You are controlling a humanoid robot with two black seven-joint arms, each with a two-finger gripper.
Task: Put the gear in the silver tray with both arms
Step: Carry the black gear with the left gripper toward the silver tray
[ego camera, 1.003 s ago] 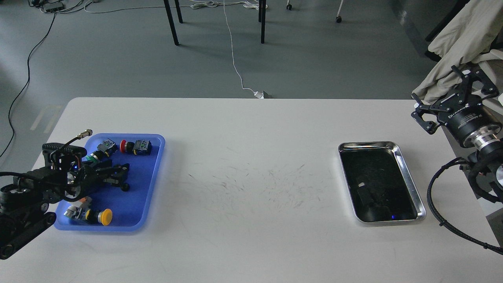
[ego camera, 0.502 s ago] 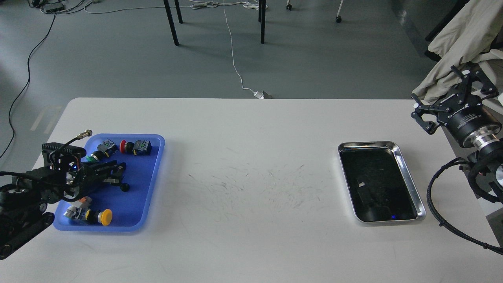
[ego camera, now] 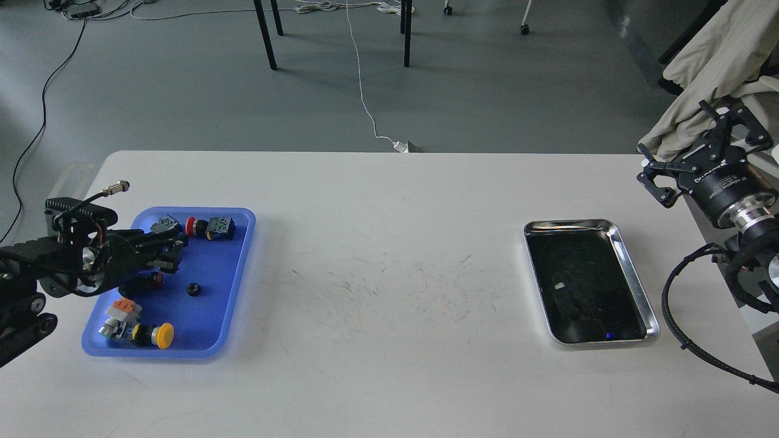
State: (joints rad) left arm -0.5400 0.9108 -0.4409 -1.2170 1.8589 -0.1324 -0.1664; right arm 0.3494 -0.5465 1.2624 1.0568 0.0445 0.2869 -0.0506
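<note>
The silver tray [ego camera: 636, 275] lies at the right of the white table, its dark bottom holding only reflections. A small black gear [ego camera: 193, 289] lies loose in the blue plastic tray [ego camera: 213, 310] at the left. My left gripper [ego camera: 172, 252] hovers over the blue tray's back left part, up and left of the gear and not touching it. Its dark fingers cannot be told apart. My right gripper [ego camera: 675, 137] is open and empty, raised off the table's right edge, behind and right of the silver tray.
The blue tray also holds a red-capped switch [ego camera: 210, 227], a yellow-capped button [ego camera: 159, 335], an orange-and-grey part [ego camera: 120, 309] and a red piece [ego camera: 155, 280]. Beige cloth [ego camera: 712, 67] hangs behind my right gripper. Chair legs and cables are on the floor beyond the table.
My left gripper has pulled back left and up from the gear. The gear stays on the blue tray. A red piece below the gripper now shows. The right arm has not moved.
</note>
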